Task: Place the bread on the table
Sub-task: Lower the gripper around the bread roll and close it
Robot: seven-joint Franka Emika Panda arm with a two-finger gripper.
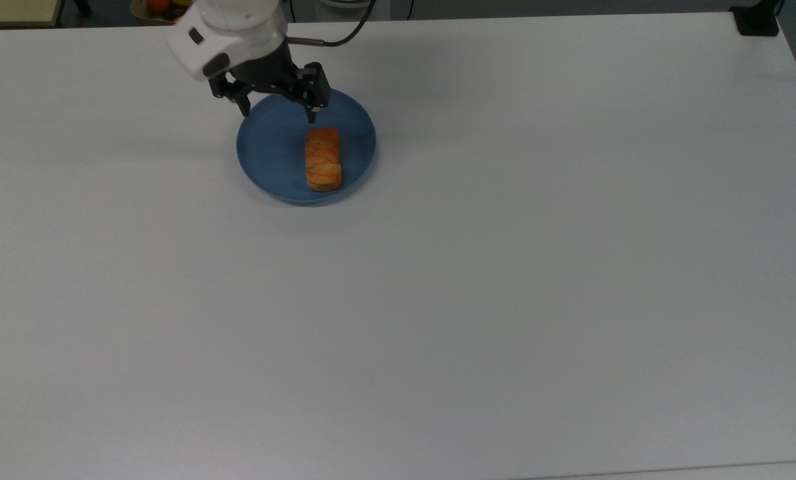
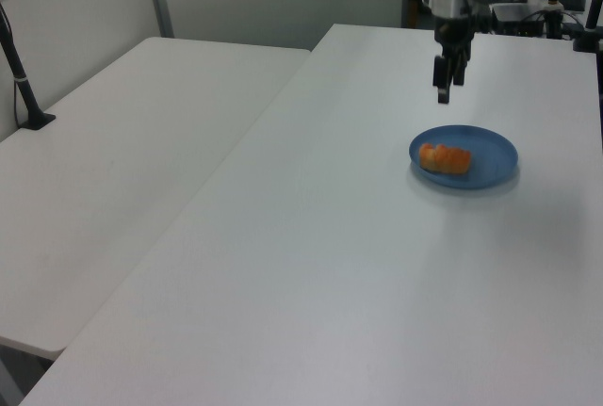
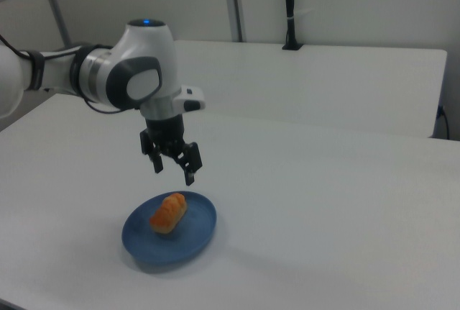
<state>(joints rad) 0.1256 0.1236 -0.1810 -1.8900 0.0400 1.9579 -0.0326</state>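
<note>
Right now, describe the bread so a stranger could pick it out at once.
On the large white table sits one round blue plate, just below the open gripper in the top view. The bread lies on the plate: a small oblong golden-orange loaf with a lumpy top, the only warm-coloured thing there.

You are getting the top view from high above, looking steeply down on the table, whose far edge is running along the picture's upper border. The left view is looking along the table from low beside one end, taking in a second tabletop on the left view's left. The right view is sitting nearer, facing across from the opposite side at a shallower angle. All three are sharing the blue plate and the gripper above it.
</note>
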